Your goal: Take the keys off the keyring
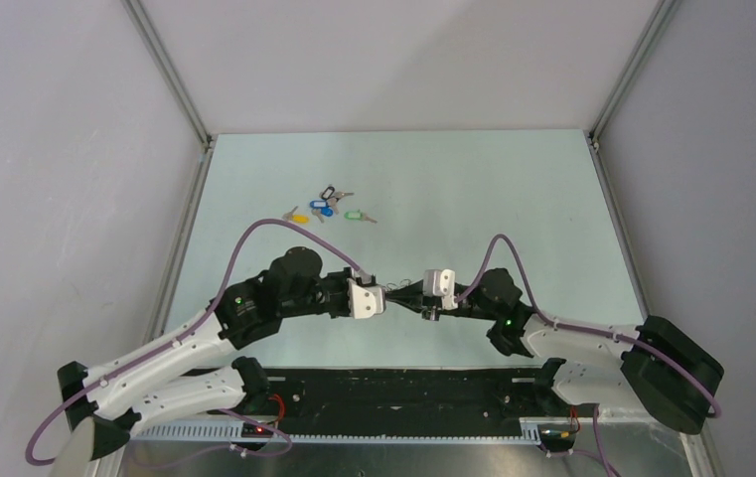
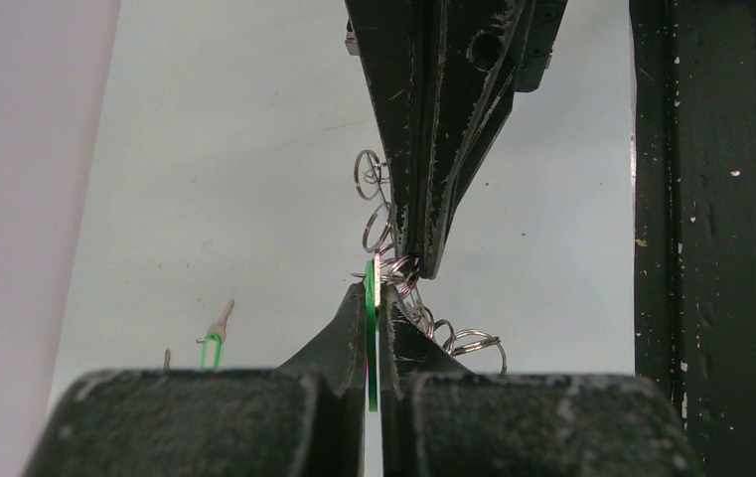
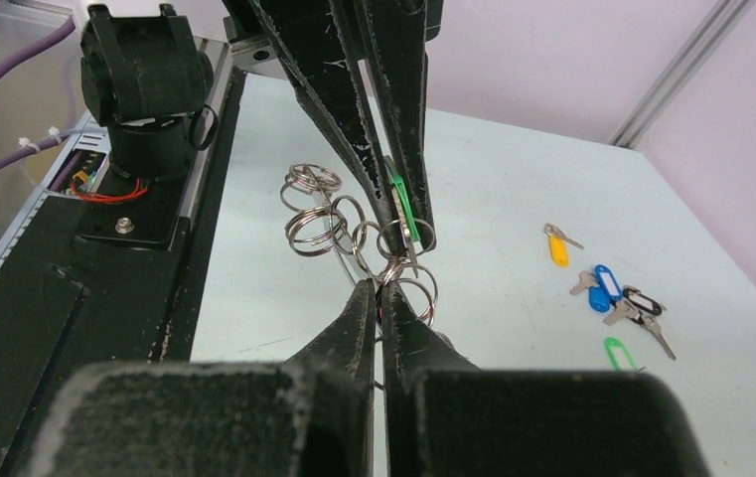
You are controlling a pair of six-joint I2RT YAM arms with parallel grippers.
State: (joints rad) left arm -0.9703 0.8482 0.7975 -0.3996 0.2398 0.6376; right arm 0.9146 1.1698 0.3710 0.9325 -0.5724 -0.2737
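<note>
I hold the left gripper [image 2: 375, 290] clamped on a green tag [image 2: 371, 348] and the right gripper [image 3: 381, 290] pinched shut on the keyring [image 3: 354, 234], which hangs mid-air between them. I judge these opposed grips let the tag be pulled free. The tagged keys [image 1: 326, 209] lie close together on the table [image 1: 503, 199].

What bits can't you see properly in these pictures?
Top view: the ring bunch between the left hand and right hand is too small to make out.
Left wrist view: the green tag is mostly hidden between the left hand's fingers.
Right wrist view: the right hand's fingers cover the spot they pinch; whether any key hangs there cannot be told.
</note>
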